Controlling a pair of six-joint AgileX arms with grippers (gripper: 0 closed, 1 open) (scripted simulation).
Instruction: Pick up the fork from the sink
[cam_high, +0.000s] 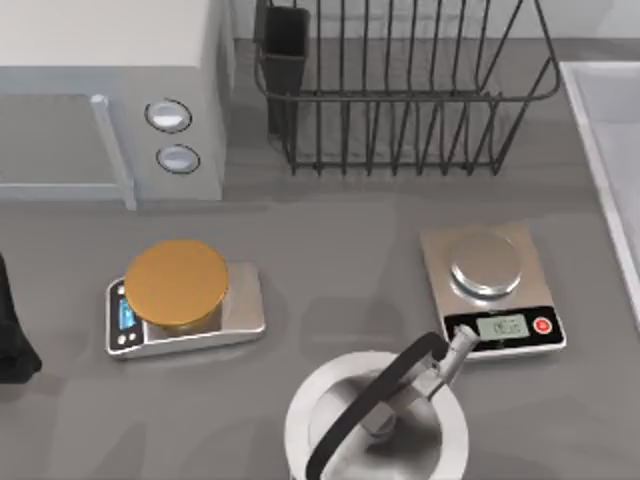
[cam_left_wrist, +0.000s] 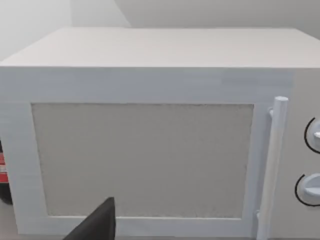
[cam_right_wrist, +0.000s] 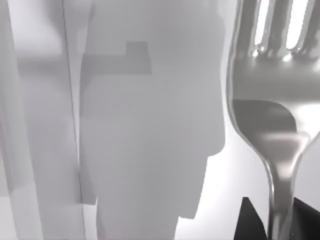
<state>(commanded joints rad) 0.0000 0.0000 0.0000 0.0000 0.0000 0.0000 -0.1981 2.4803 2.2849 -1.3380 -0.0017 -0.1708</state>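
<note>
The sink (cam_high: 605, 130) sits at the table's (cam_high: 330, 260) three o'clock edge. In the right wrist view the fork (cam_right_wrist: 272, 115) hangs upright, its handle pinched by the right claw (cam_right_wrist: 277, 220); a slack pinch could let it slip. The sink walls stand near, open room above. Left claw (cam_left_wrist: 97, 225) parked facing the microwave (cam_left_wrist: 150, 135), state unclear.

- My work surface is a flat dark grey countertop (cam_high: 340, 250).
- A boxy white microwave (cam_high: 110, 90) stands at its far left.
- A black wire dish rack (cam_high: 400, 90) sits beside it.
- A silver scale with a round orange plate (cam_high: 180, 300) rests left of centre.
- A silver scale with a round steel plate (cam_high: 490, 290) rests to the right.
- A white kettle with a black handle (cam_high: 375, 420) stands at the near edge.
- A pale grey-white recessed sink (cam_high: 610, 150) is set in at the right.
</note>
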